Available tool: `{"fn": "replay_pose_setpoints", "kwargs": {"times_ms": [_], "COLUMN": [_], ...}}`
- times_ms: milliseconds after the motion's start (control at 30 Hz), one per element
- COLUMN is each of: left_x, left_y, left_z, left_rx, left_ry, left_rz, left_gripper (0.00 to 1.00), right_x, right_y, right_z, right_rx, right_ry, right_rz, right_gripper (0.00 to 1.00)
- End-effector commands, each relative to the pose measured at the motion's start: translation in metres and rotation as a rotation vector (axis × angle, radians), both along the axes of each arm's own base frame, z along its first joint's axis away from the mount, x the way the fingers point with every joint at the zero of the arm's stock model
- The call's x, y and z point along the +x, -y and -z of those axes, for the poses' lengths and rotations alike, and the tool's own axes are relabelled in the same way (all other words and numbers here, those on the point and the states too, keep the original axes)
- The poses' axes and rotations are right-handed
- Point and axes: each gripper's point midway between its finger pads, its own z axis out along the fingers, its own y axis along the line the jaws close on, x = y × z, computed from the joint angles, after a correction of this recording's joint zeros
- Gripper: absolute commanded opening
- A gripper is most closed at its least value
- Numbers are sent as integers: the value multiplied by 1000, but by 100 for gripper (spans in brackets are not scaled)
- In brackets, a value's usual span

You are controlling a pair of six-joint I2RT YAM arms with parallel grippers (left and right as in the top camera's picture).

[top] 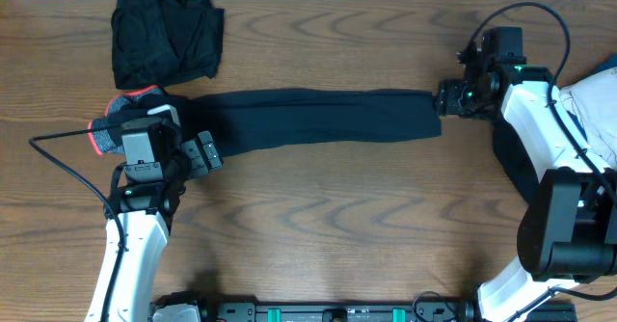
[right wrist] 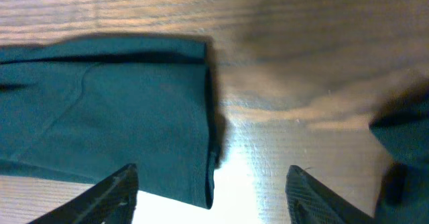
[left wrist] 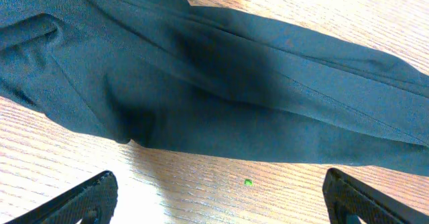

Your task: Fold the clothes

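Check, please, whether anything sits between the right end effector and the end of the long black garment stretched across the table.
Nothing visible does. The right end effector is open right at the hem of the long black garment, whose edge shows inside the opening. Only bare wooden table lies beside that end.

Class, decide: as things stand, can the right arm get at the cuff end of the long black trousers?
Probably yes. The right gripper hangs open right at the cuff end of the black trousers, which lies flat on the table with nothing covering it.
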Motion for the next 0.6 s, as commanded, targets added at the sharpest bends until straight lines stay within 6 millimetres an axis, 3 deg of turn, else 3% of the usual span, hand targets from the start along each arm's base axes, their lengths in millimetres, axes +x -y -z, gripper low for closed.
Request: {"fn": "replay_pose_setpoints", "kwargs": {"times_ms": [0, 133, 367, 567], "left_x": [1, 1, 1, 1], "left_y": [2, 2, 2, 2], "left_z": [-5, -5, -5, -5], "left_rx": [-5, -5, -5, -5], "left_ry": [11, 11, 11, 11], "left_rz": [14, 14, 13, 14], "left_gripper": [98, 98, 98, 98], "right_x": [-1, -1, 5, 8], "right_y": [-20, -20, -21, -35], "right_z": [-1, 6, 44, 60], "right_rx": [19, 13, 39, 130], "right_ry": [36, 26, -33, -44], "right_rz": [-215, -237, -202, -213], "right_gripper": [76, 77, 78, 78]}}
